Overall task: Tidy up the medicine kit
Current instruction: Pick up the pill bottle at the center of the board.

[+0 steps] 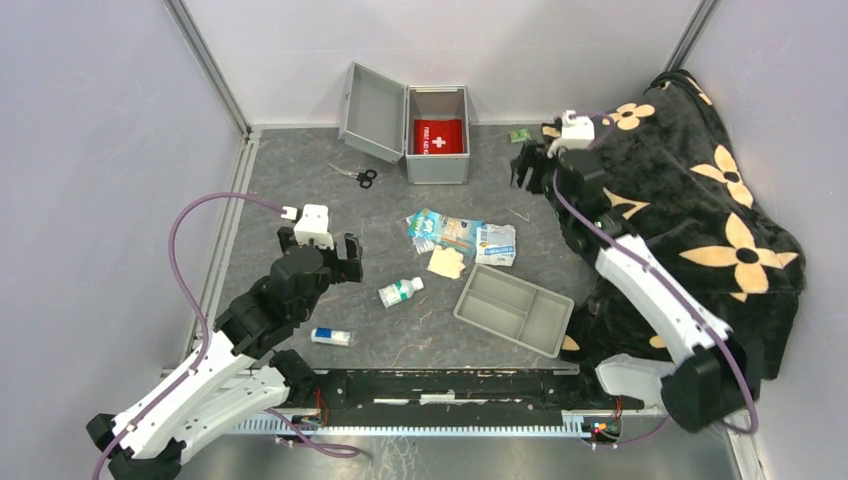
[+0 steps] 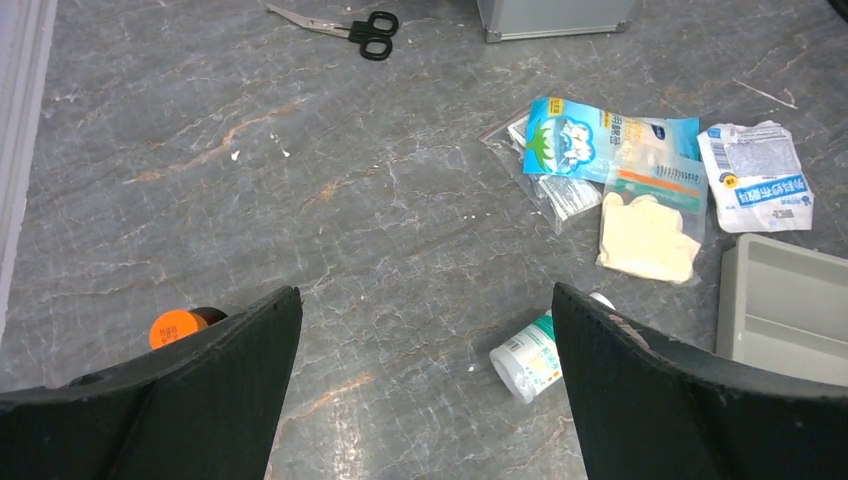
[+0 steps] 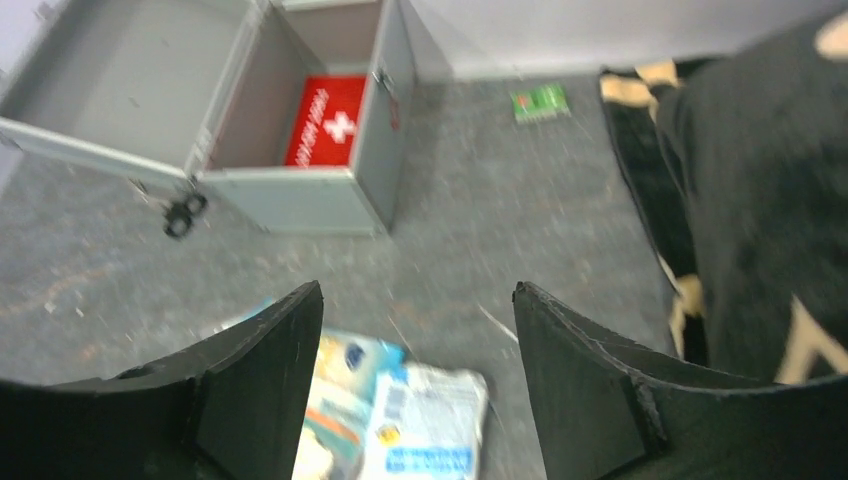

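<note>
The medicine kit (image 1: 437,166) is a silver-grey metal case standing open at the back of the table, its lid (image 1: 373,110) swung to the left. A red pouch with a white cross (image 1: 439,136) lies inside it. The right wrist view also shows the case (image 3: 300,198) and the pouch (image 3: 325,120). My left gripper (image 1: 318,250) is open and empty above the table left of a white bottle (image 1: 400,291); in its own view the gripper (image 2: 426,290) frames bare tabletop. My right gripper (image 1: 530,168) is open and empty right of the case, and in its own view (image 3: 418,287) it hangs above packets.
Loose items lie mid-table: blue packets (image 1: 445,230), a white packet (image 1: 497,243), beige gloves (image 1: 446,262), a grey divided tray (image 1: 515,308), scissors (image 1: 355,175), a small box (image 1: 331,337) and a green packet (image 1: 518,134). A black floral blanket (image 1: 700,200) covers the right side.
</note>
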Controlling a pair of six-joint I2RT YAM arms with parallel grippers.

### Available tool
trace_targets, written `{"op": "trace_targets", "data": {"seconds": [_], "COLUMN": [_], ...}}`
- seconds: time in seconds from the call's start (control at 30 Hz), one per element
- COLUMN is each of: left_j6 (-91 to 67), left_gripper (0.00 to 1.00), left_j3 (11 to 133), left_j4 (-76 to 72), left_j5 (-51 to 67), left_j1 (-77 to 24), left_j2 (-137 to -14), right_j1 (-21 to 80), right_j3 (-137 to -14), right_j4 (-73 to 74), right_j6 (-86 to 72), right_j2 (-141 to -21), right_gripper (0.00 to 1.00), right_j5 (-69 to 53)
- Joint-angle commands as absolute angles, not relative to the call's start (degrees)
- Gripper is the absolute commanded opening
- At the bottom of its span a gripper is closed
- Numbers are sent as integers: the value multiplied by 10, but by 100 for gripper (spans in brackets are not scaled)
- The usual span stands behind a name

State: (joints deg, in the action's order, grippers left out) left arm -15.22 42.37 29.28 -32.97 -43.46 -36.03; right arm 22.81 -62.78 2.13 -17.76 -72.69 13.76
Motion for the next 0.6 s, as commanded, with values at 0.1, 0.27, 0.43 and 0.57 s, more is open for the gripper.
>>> {"op": "trace_targets", "data": {"seconds": [0.1,0.27,0.43,0.57], "left_j6": [-267,-326,-342,-347], "left_gripper": [100,100,100,99], "left_j3": [479,478,479,475], "left_j4": [326,327,320,292], "left_j5": [-331,-306,-264,-224], "left_j1": [-433,-433,-433,-433], "left_j2": [-354,-371,-412,-445], "right_j1": [224,224,224,224], "right_j3": [-471,-386,-315,-274], "right_j4": [119,144,170,188], "right_j6": [-177,-179,-183,-200], "right_j2": [-586,-501,-444,-420], "right_gripper": [80,82,83,84], "right_j5": [163,118,94,41]}}
